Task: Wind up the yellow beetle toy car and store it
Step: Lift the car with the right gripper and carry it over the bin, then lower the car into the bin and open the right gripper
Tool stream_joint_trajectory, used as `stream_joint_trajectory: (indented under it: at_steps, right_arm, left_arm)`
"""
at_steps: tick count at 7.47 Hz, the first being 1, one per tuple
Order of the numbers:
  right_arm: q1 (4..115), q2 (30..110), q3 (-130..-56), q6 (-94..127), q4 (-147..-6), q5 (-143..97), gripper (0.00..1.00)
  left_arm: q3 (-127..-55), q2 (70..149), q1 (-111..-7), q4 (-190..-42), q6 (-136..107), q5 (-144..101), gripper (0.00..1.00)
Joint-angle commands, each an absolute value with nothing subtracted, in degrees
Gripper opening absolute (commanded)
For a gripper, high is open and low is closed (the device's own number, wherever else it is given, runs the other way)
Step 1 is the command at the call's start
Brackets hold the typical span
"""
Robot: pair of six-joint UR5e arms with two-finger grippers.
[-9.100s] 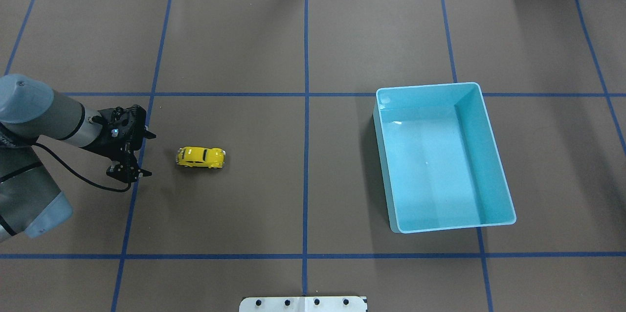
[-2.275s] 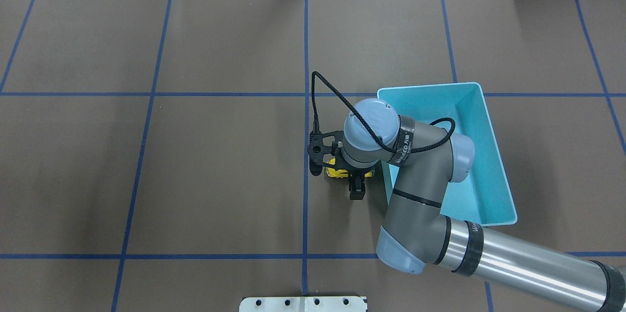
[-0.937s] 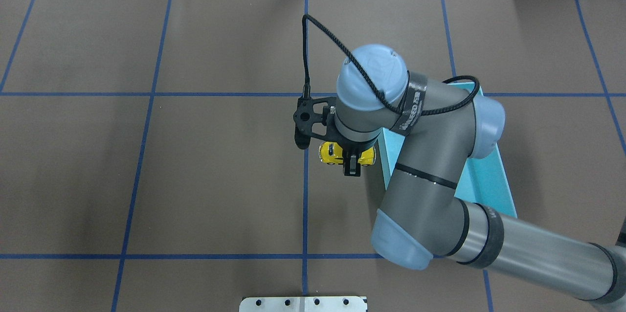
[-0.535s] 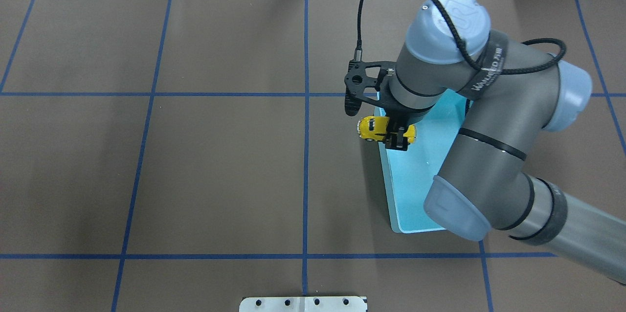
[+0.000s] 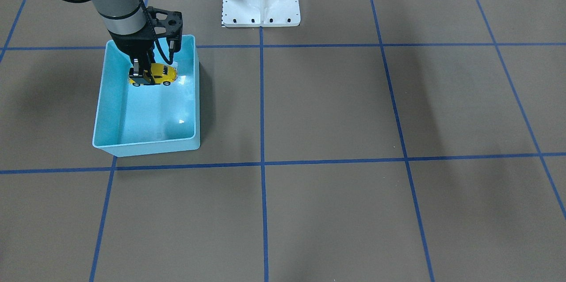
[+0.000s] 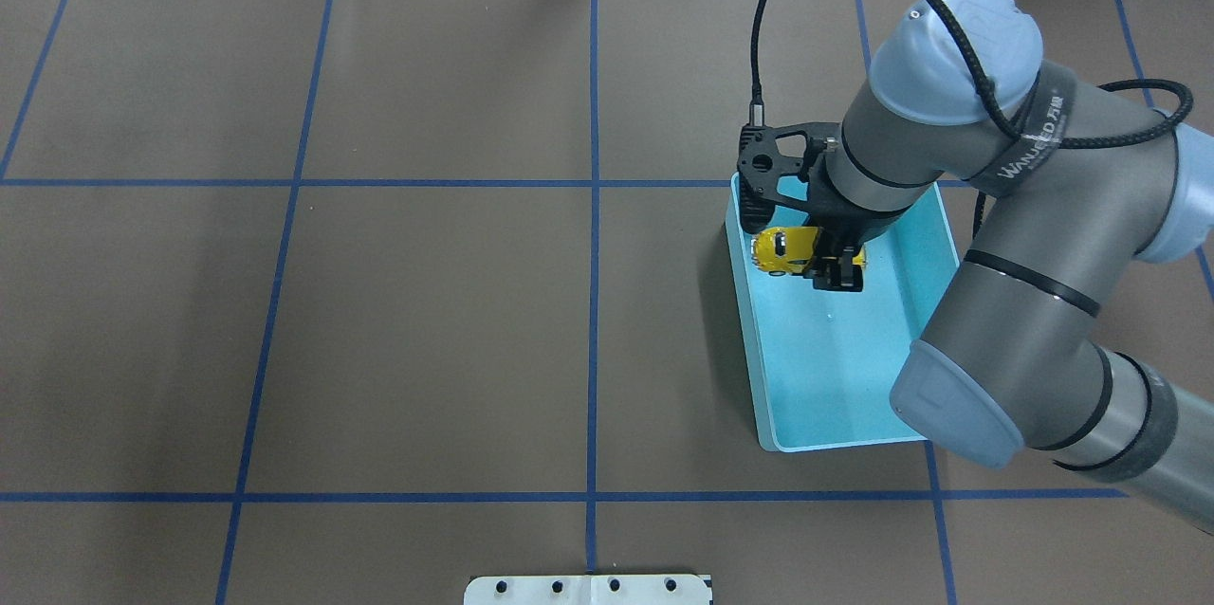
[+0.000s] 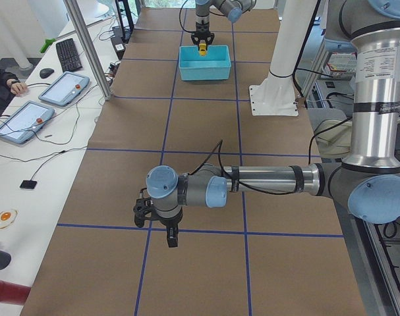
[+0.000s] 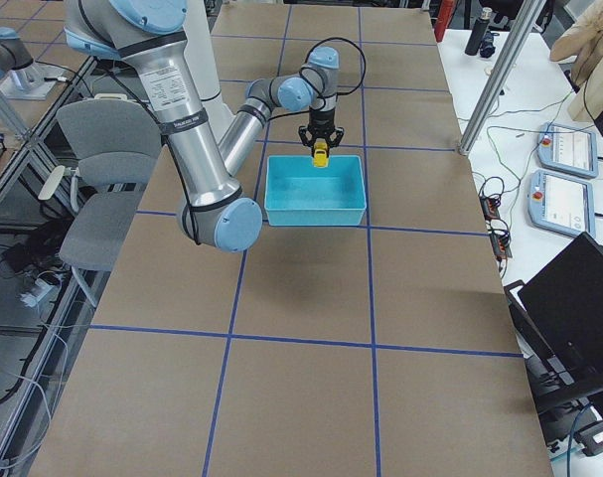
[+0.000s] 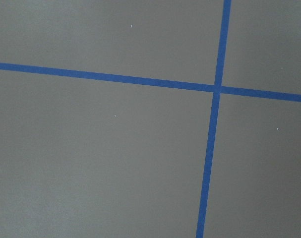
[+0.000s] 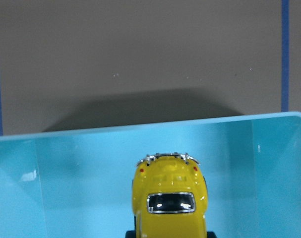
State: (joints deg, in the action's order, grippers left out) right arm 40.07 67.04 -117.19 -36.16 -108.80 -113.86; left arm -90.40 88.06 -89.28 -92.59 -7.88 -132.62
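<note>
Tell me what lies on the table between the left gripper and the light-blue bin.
Nothing. In the exterior left view, only bare brown table covering with blue tape lines runs from the left gripper to the light-blue bin.

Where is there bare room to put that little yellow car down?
The light-blue bin has a floor that is bare from wall to wall. The only crowding is overhead, where the right tool holds the yellow car. The brown table around the bin is bare too.

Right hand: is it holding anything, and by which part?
The right hand holds the car, clamped across its two sides, nearer one end than the middle, over the bin.
</note>
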Motion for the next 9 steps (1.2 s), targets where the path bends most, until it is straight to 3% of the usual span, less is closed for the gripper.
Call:
stream_joint_trajectory:
  at_steps: [1, 4, 9]
  right_arm:
    - [39.90, 68.38, -112.01, -38.06, -104.02, -113.64, 0.00]
    - [37.63, 69.79, -107.16, -37.01, -98.88, -114.17, 0.00]
    - [35.33, 69.79, -106.35, -37.09, -98.79, -114.00, 0.00]
  left_arm:
    - [-90.79, 88.15, -89.30, -92.38, -8.35, -132.80, 1.00]
    - [-92.72, 88.16, -89.21, -91.58, -9.66, -136.04, 1.00]
    - [-93.16, 88.07, -89.30, -91.67, -11.16, -136.23, 1.00]
